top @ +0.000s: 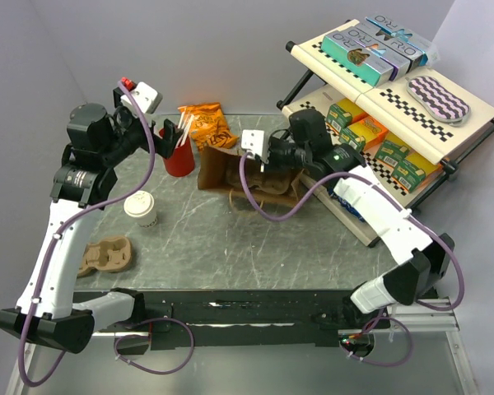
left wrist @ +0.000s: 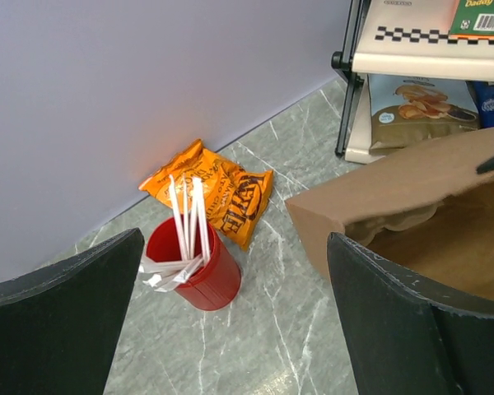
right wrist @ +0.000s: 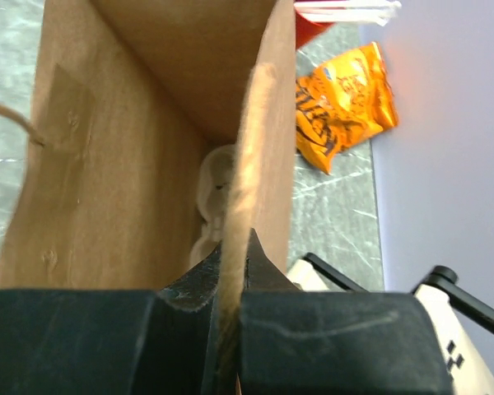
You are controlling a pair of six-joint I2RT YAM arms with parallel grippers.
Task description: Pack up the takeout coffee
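- Takeout coffee (top: 140, 207): the white lidded cup stands upright on the desk (top: 255, 247), on the left side. It sits between the red cup (top: 179, 156) of white sticks and the pulp carrier tray (top: 107, 255), well apart from the brown paper bag (top: 222, 169). Nothing is touching it.
- My right pincer (right wrist: 229, 259) is pressed together on the bag's paper wall at the rim. It holds the mouth open, and its own camera looks inside at a slant.
- Something pale lies at the bottom of the bag. I cannot tell what it is.
- My left pincer (left wrist: 235, 237) is spread wide and holds nothing. It hangs above the far part of the desk, facing the red cup and the bag's mouth, not over the coffee.
- Step in hand, as I judge it: the bag is held ready, and the pick-up of the coffee has not begun.
- Next I would bring the left arm toward the near side and lower the spread fingers around the cup's paper wall, below the domed lid.
- The squeeze should be gentle, since a paper cup will likely buckle or pop its lid.
- The lift must then clear the bag's rim, with the cup kept upright on the way in. The right pincer should keep its hold on the paper rim meanwhile.
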